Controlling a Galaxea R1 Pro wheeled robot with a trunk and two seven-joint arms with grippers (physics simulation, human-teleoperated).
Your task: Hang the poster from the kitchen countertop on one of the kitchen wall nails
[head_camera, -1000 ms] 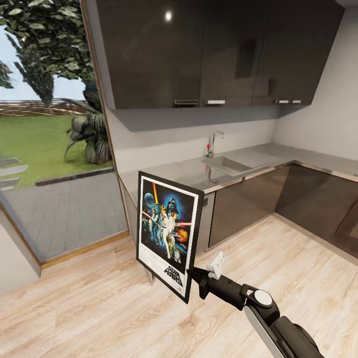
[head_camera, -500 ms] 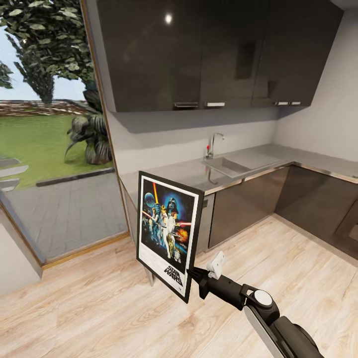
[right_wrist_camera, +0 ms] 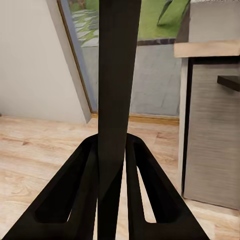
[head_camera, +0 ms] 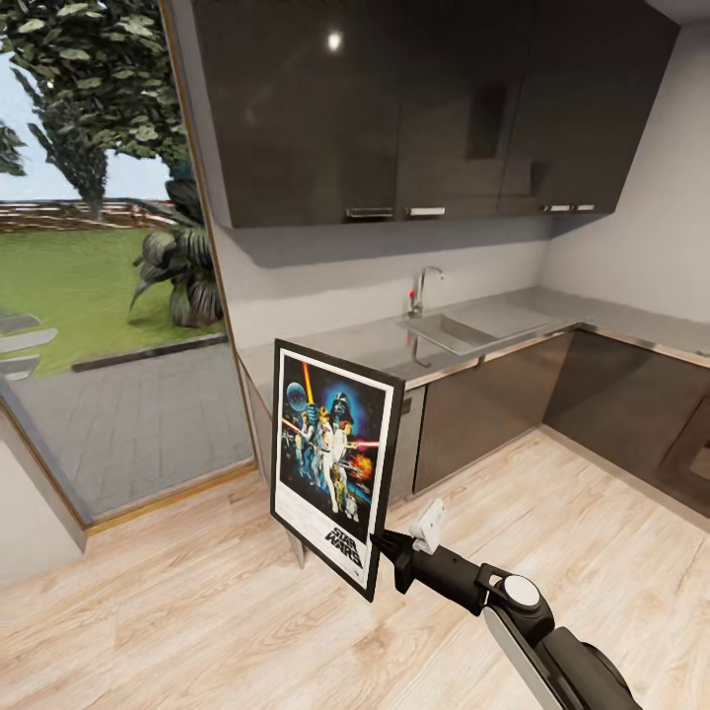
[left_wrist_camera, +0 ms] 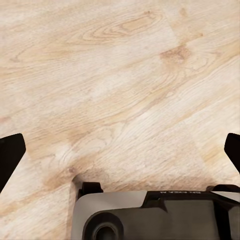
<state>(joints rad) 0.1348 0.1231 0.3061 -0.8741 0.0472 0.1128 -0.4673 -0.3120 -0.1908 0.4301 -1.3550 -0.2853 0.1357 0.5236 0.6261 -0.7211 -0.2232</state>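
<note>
The poster (head_camera: 333, 463), black-framed with a white border and dark blue Star Wars art, hangs upright above the wooden floor in front of the cabinets. My right gripper (head_camera: 387, 554) is shut on its lower right edge. In the right wrist view the frame's dark edge (right_wrist_camera: 117, 100) stands clamped between the two black fingers (right_wrist_camera: 75, 200). Behind it the grey metal kitchen countertop (head_camera: 365, 345) runs in an L with an inset sink (head_camera: 449, 328) and chrome tap (head_camera: 422, 286). My left gripper (left_wrist_camera: 120, 150) is open over bare floor.
Dark glossy wall cabinets (head_camera: 394, 108) hang above the worktop, with dark base cabinets (head_camera: 493, 404) below. A tall glass pane (head_camera: 99, 296) at the left looks onto a garden. Pale wood floor (head_camera: 197, 611) stretches between me and the cabinets.
The kitchen background has slid very slightly in the head view, so the camera moved a little. The poster stays held in the right gripper as before.
</note>
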